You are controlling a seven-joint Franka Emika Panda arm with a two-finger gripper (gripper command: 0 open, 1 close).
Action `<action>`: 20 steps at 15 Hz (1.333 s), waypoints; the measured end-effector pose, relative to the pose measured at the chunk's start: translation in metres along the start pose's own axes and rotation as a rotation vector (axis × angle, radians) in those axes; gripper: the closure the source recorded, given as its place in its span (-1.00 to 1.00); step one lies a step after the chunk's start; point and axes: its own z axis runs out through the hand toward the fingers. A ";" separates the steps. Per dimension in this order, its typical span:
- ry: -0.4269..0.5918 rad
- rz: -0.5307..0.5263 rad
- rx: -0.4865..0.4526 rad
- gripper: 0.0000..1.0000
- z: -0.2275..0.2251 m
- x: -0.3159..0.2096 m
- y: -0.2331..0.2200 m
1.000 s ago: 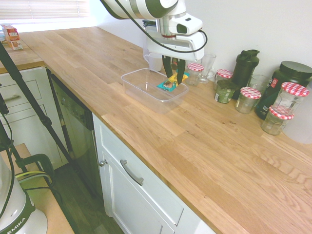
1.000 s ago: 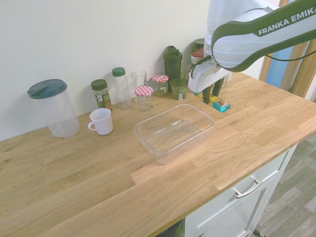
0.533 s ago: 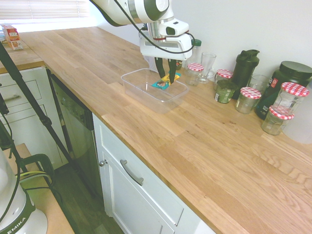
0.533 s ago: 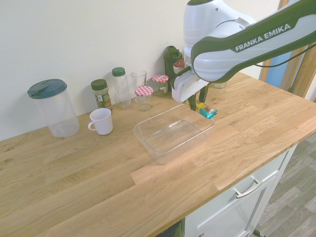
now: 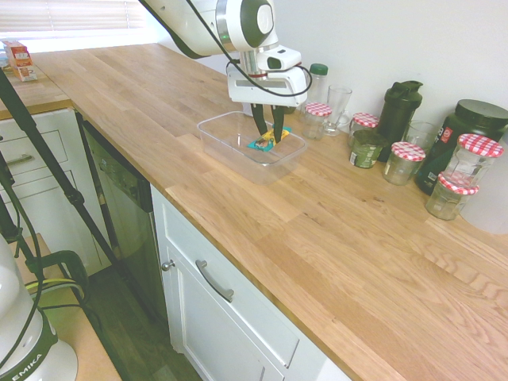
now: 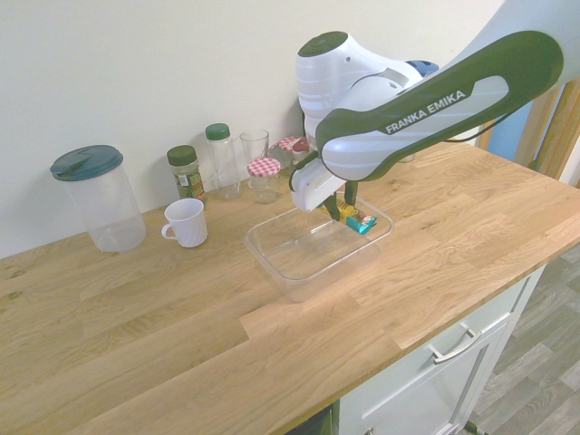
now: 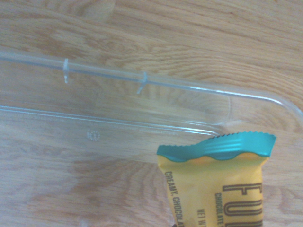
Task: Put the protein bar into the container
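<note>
Clamped between the shut fingers of the gripper (image 5: pixel 269 136), the protein bar (image 5: pixel 267 140) is held just above the container (image 5: pixel 225 141), near one end – released there, it could catch the rim and tip out onto the countertop (image 5: pixel 317 222).

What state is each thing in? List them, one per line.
end effector: shut on the protein bar, inside the container's rim
protein bar: held, not yet released
container: open
white mug: upright
checkered-lid jars: lidded
clear pitcher: lid on
</note>
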 end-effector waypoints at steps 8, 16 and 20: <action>-0.017 -0.008 -0.029 -1.00 0.022 0.002 -0.008; -0.018 -0.010 -0.036 -1.00 0.028 0.002 -0.008; -0.013 -0.007 -0.032 -1.00 0.025 0.004 -0.010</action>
